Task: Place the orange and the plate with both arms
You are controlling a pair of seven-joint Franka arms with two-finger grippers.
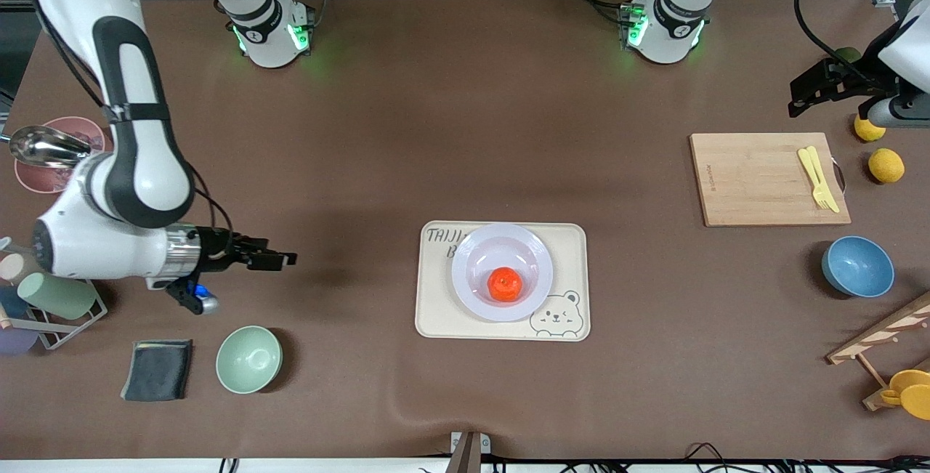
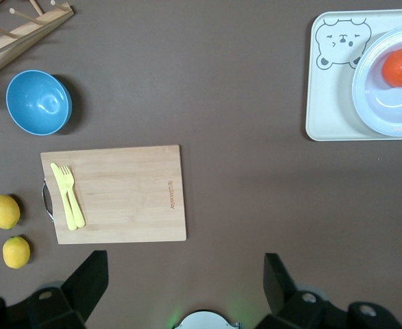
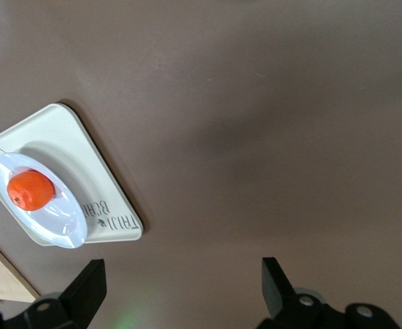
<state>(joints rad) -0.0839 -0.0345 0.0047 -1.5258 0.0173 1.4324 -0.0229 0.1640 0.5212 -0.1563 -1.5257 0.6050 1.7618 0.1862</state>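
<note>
The small red-orange orange point(image 1: 505, 284) lies in the middle of the pale lavender plate point(image 1: 472, 251), and the plate rests on a cream tray with a bear drawing point(image 1: 436, 320). My right gripper point(image 1: 285, 259) hangs open and empty over bare table toward the right arm's end, well apart from the tray. My left gripper point(image 1: 799, 99) is open and empty above the table near the left arm's end. The left wrist view shows the orange point(image 2: 401, 66) on the plate point(image 2: 372, 103), with the gripper point(image 2: 185, 264) clear of both. In the right wrist view the orange point(image 3: 29, 190), the plate point(image 3: 64, 219) and the gripper point(image 3: 183, 271) stand the same way.
A wooden cutting board point(image 1: 755, 182) carries yellow cutlery point(image 1: 817, 175), with two yellow fruits point(image 1: 886, 165) beside it. A blue bowl point(image 1: 857, 266) and a wooden rack point(image 1: 883, 335) sit nearer the camera. A green bowl point(image 1: 248, 359), a grey cloth point(image 1: 157, 370) and a cup rack point(image 1: 54, 298) are at the right arm's end.
</note>
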